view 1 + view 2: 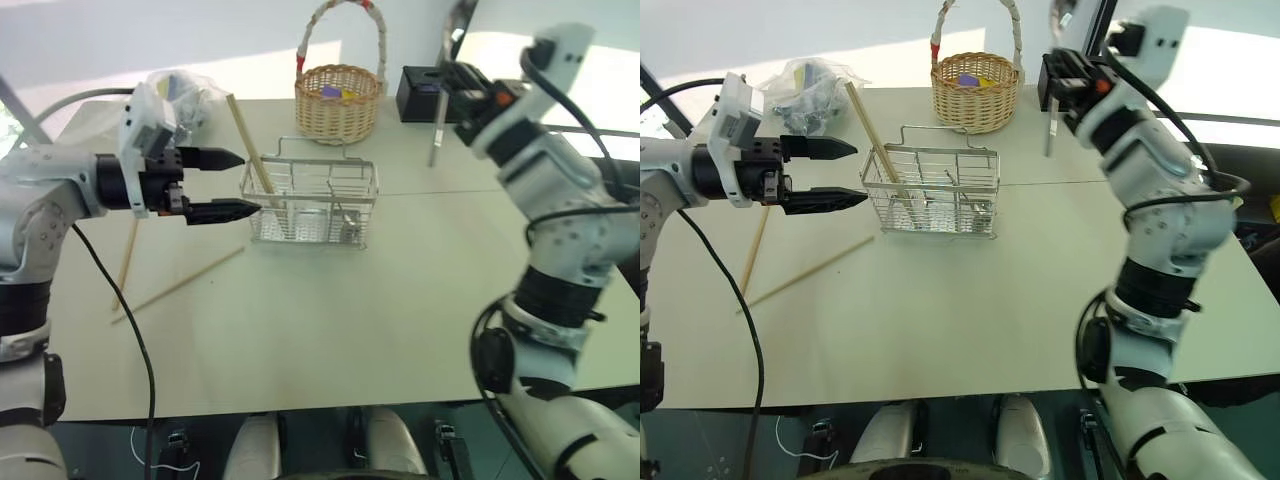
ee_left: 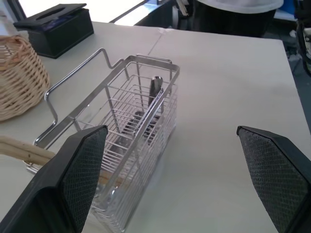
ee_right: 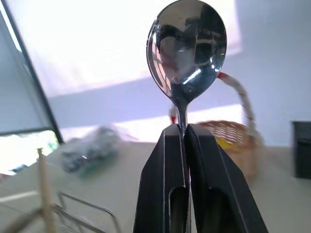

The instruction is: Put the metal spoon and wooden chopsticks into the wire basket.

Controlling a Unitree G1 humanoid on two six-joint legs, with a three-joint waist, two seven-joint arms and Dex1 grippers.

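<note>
Pale table [image 1: 330, 320]: right end effector [image 3: 185, 133] clamped on metal spoon [image 3: 187, 46]; left end effector [image 1: 235, 183] apart by wire basket [image 1: 312, 205].

Silver spoon [image 3: 187, 48], tan chopsticks [image 1: 180, 285], silver basket [image 1: 312, 205].

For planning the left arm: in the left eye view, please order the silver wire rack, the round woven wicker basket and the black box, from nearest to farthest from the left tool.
1. Silver wire rack, right beside the left tool.
2. Round woven wicker basket, behind the rack.
3. Black box, far right corner.
</note>
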